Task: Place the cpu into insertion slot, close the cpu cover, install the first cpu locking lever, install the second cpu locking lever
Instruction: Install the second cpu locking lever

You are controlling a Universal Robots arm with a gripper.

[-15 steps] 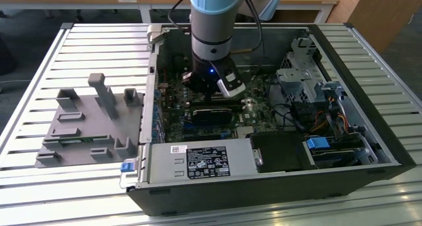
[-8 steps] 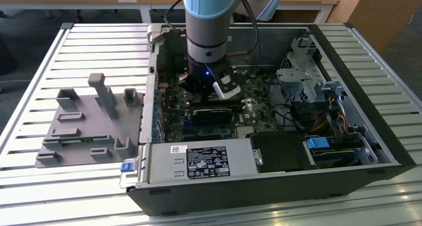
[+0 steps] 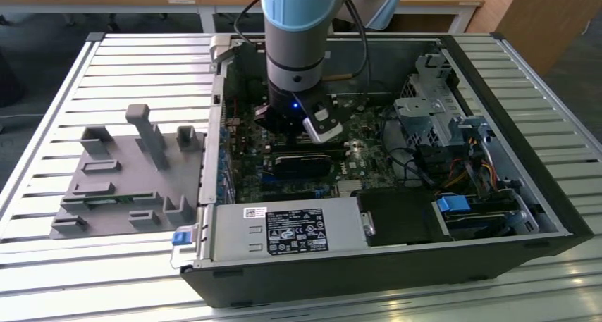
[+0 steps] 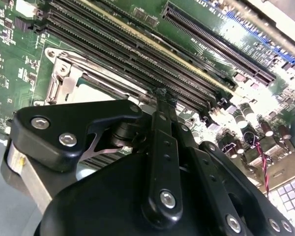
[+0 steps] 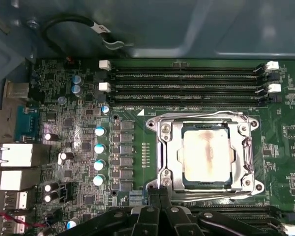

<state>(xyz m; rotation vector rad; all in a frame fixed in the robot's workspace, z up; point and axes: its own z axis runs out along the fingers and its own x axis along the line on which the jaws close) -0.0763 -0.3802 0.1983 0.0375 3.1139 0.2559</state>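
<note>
The cpu (image 5: 206, 155), a square chip with a dull beige metal face, lies flat in the insertion slot (image 5: 206, 186) on the green board. The silver cpu cover (image 5: 168, 147) is down over it, and the chip shows through its window. Thin wire levers run along two opposite sides of the cover (image 5: 201, 114). I cannot tell if they are latched. My gripper (image 5: 158, 192) is shut, its black fingertips pressed together at one corner of the socket with nothing visible between them. In the second wrist view the gripper (image 4: 164, 96) points at the socket's edge beside the cover (image 4: 61, 81). The arm (image 3: 296, 54) reaches down into the open computer case.
Long black memory slots (image 5: 187, 83) run beside the socket, with capacitors (image 5: 99, 147) and rear ports (image 5: 14, 157) on the other side. The case holds a black block (image 3: 301, 163), a power supply (image 3: 292, 230) and a drive cage (image 3: 433, 118). A grey fixture (image 3: 132, 174) stands at the exterior view's left.
</note>
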